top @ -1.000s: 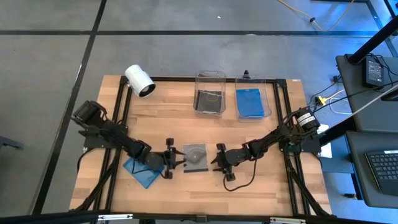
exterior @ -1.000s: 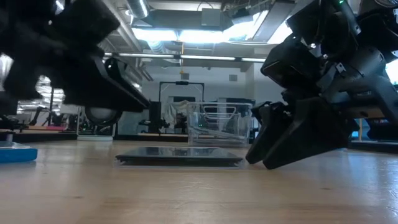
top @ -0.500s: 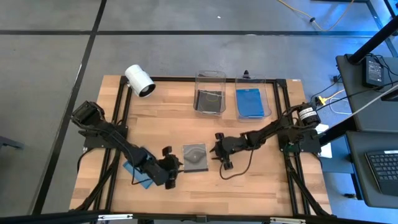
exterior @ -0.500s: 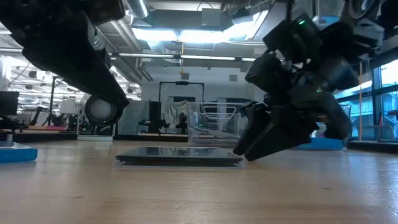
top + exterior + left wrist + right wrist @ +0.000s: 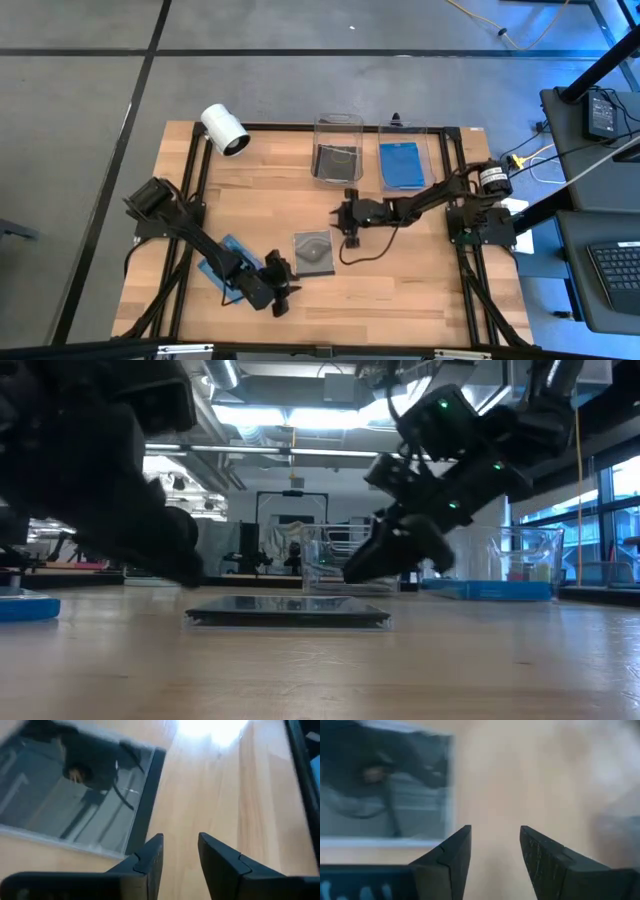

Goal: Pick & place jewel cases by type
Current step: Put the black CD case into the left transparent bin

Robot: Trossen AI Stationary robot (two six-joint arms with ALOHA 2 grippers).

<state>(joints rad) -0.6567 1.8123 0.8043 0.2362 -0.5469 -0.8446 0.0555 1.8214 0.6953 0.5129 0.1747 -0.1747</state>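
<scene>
the left arm covers most of a blue jewel case; the bins' contents are too small to count.

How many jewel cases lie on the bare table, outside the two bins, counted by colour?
Blue case: 1
Dark case: 1
Total: 2

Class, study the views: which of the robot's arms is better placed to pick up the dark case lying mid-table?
Probably the left. The left gripper, open, sits close by the dark case, whereas the right gripper is raised, farther off.
</scene>
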